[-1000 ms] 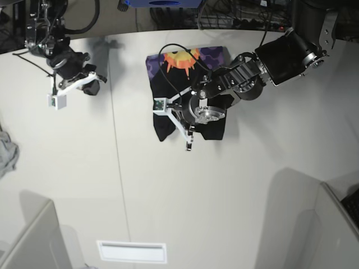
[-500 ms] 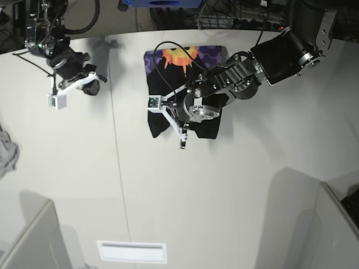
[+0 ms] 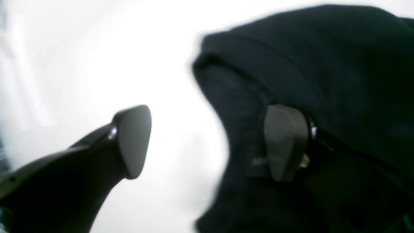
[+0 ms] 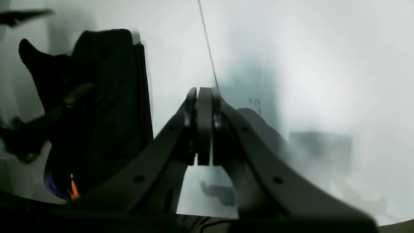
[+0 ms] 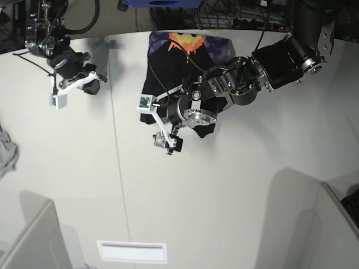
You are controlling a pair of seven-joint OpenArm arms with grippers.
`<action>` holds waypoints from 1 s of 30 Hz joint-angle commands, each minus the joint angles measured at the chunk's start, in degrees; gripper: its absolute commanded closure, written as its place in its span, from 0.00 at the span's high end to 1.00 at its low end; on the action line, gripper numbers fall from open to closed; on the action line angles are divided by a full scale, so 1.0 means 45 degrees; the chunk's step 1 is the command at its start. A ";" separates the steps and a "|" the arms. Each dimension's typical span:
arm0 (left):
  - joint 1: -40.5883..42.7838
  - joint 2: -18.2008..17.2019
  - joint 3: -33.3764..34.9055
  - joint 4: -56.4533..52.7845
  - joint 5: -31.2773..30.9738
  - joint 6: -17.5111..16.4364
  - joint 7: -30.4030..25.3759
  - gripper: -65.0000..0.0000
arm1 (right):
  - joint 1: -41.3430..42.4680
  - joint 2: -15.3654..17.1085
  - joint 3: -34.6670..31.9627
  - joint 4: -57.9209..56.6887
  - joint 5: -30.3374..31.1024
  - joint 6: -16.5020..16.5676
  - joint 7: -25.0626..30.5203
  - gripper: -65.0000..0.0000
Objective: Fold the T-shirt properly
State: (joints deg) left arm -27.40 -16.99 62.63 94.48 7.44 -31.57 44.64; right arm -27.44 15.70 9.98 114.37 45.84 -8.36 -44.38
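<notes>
Jaws of the left gripper (image 3: 207, 142) stand spread wide and released: one fingertip (image 3: 132, 139) sits over bare white worktop (image 3: 81, 64), the other hovers above a bunched black fold of the T-shirt (image 3: 323, 64), nothing pinched between them. Seen from the base camera, this gripper (image 5: 168, 131) reaches over the shirt's near-left corner. Jaws of the right gripper (image 4: 203, 126) are clenched together on nothing, hovering above the worktop well apart from the shirt. The T-shirt (image 5: 174, 73) lies at the far middle of the worktop (image 5: 224, 213), its orange sun print at the far edge. A small grey cloth (image 5: 7, 154) lies at the worktop's edge
</notes>
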 commanded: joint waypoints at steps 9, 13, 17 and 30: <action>-0.0095 0.0016 -0.3828 0.2243 0.0134 -0.1101 0.0600 0.80 | -0.0046 0.0173 0.0098 0.0207 0.0039 0.0090 0.0182 0.00; 0.2152 -0.0043 -0.7598 0.4177 -0.0062 -0.1873 0.1948 0.43 | -0.0769 0.0251 0.0117 0.0304 0.0020 0.0090 0.0260 0.00; 0.4750 -0.0102 -1.0861 0.4646 -0.1175 -0.1873 0.2182 0.00 | -0.1746 0.0251 0.0117 0.0383 0.0020 0.0090 0.0221 0.00; 1.6530 -0.1020 -1.8402 0.4138 -0.2328 -0.1873 -0.5300 0.00 | -0.6044 0.2185 -0.0019 0.0324 -0.0019 0.1535 0.0241 0.00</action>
State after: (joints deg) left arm 46.78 -21.06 -19.70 112.12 -2.13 -40.51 21.82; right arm -53.74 25.12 9.74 115.07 44.95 -1.96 -43.29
